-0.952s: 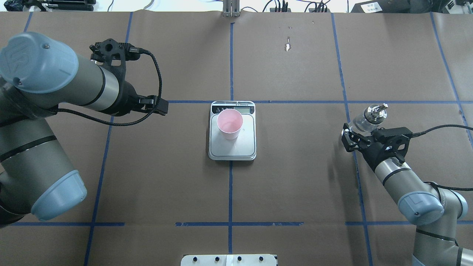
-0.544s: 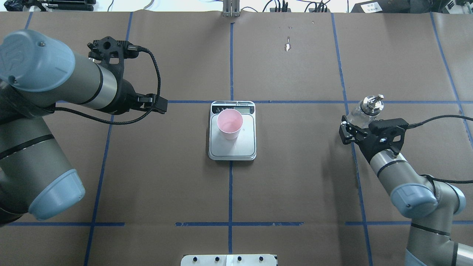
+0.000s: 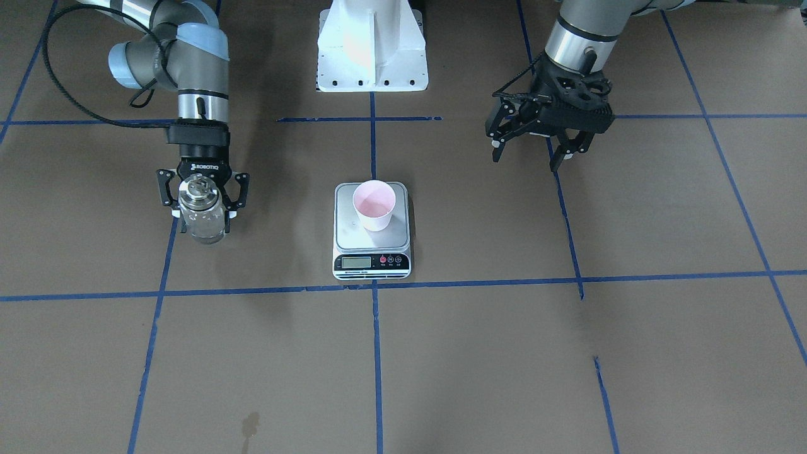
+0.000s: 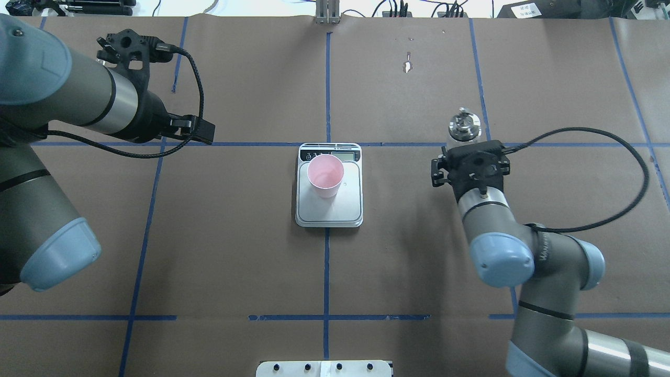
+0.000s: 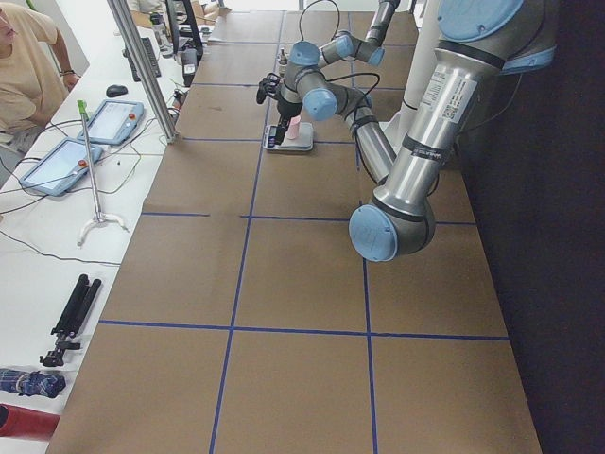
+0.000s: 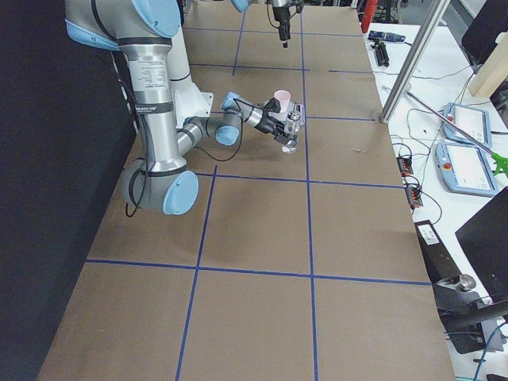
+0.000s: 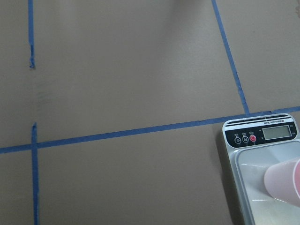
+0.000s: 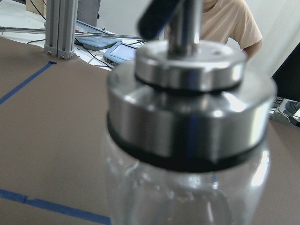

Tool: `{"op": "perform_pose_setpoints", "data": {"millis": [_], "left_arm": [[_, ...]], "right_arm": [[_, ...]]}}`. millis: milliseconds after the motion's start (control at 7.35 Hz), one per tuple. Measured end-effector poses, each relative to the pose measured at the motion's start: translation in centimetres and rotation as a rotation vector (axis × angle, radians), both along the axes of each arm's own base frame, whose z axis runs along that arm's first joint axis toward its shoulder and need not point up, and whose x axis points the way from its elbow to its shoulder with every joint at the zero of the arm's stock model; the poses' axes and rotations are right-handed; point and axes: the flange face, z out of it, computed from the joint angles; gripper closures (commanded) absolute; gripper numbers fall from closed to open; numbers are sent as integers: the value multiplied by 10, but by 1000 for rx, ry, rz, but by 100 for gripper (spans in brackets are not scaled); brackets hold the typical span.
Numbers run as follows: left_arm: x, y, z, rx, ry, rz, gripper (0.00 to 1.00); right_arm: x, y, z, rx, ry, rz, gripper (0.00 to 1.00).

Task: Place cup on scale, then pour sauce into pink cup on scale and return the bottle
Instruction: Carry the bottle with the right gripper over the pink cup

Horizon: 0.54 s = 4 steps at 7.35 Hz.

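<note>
The pale pink cup (image 4: 325,175) stands upright on the silver scale (image 4: 345,207) at the table's middle; both also show in the front view, cup (image 3: 374,205) and scale (image 3: 350,234). My right gripper (image 3: 203,214) is shut on the clear glass bottle (image 3: 202,230), held slightly tilted with its silver pourer cap (image 4: 464,125) on top, low over the table to the scale's right. I cannot tell whether it touches the table. The cap fills the right wrist view (image 8: 187,117). My left gripper (image 3: 528,161) is open and empty, raised well to the scale's left. The left wrist view shows the scale's corner (image 7: 262,159).
The table is brown paper with blue tape lines. The white robot base plate (image 3: 372,57) is at the near edge. A metal post (image 4: 327,13) stands at the far edge. A small wet stain (image 3: 249,425) lies on the operators' side. A person (image 5: 24,66) sits beyond the table.
My right gripper has carried the bottle away from the robot and toward the centre, and the bottle has gone from upright to slightly tilted. My left arm has drawn back, farther from the scale.
</note>
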Motion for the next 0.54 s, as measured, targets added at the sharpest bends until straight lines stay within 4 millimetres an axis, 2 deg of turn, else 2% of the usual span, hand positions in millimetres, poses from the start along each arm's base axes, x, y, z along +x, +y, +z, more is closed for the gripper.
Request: {"op": "perform_pose_setpoints", "data": {"millis": [272, 544], "left_arm": [[-4, -2, 3, -1, -4, -2, 0], [-3, -2, 6, -5, -6, 0, 0]], "right_arm": [[-34, 1, -58, -42, 140, -16, 100], [-60, 14, -95, -64, 255, -41, 100]]}}
